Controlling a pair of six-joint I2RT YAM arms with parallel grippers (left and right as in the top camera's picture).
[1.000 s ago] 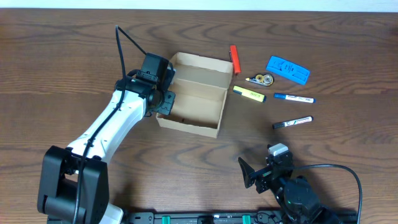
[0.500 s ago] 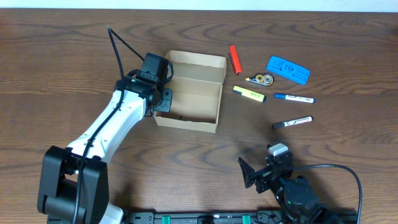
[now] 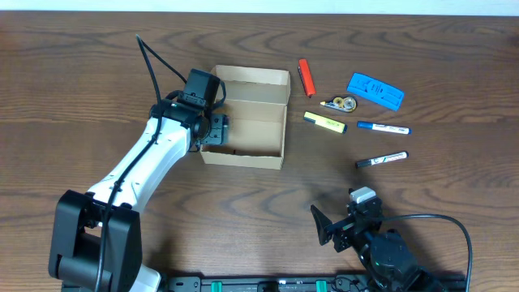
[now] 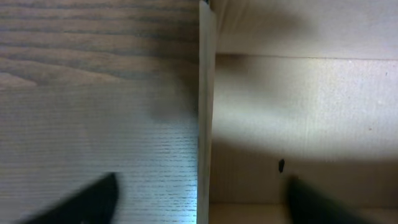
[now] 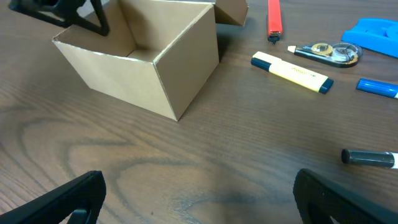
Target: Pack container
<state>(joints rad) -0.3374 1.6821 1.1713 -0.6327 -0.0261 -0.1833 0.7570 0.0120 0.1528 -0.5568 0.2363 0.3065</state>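
Container [image 3: 255, 134] near highlighter [image 3: 324, 122], at its 9 o'clock | left gripper [image 3: 215, 130] spread, astride container's 9 o'clock wall | right gripper [image 5: 199, 199] spread, empty | risk: inner finger may snag wall on lift-out, dragging container.

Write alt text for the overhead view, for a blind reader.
An open cardboard box stands on a wooden table, the open left pincer astride its left wall. Pens, a tape roller and a blue case lie to its right.

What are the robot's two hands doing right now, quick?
Left hand: open, straddling the container wall, holding nothing.
Right hand: open, empty.
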